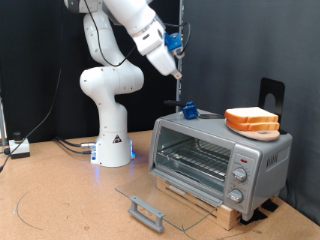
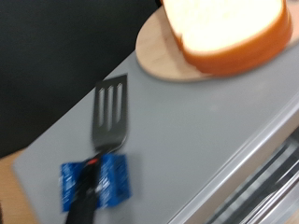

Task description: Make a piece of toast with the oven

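The silver oven (image 1: 222, 152) stands at the exterior view's right with its glass door (image 1: 160, 200) folded down flat and the wire rack (image 1: 198, 157) showing, nothing on it. Two alike slices of toast (image 1: 252, 122) lie stacked on a round wooden plate (image 2: 166, 58) on the oven's roof; the toast also shows in the wrist view (image 2: 224, 33). My gripper (image 1: 177, 70) hangs in the air above the left end of the oven's roof, holding nothing that I can see. Its fingers do not show in the wrist view.
A black slotted spatula (image 2: 110, 110) lies on the oven's grey roof (image 2: 196, 140), its handle on a blue holder (image 2: 93, 182), under my gripper (image 1: 188, 109). The oven sits on a wooden board (image 1: 215, 207). The robot's white base (image 1: 108, 140) stands left of the oven.
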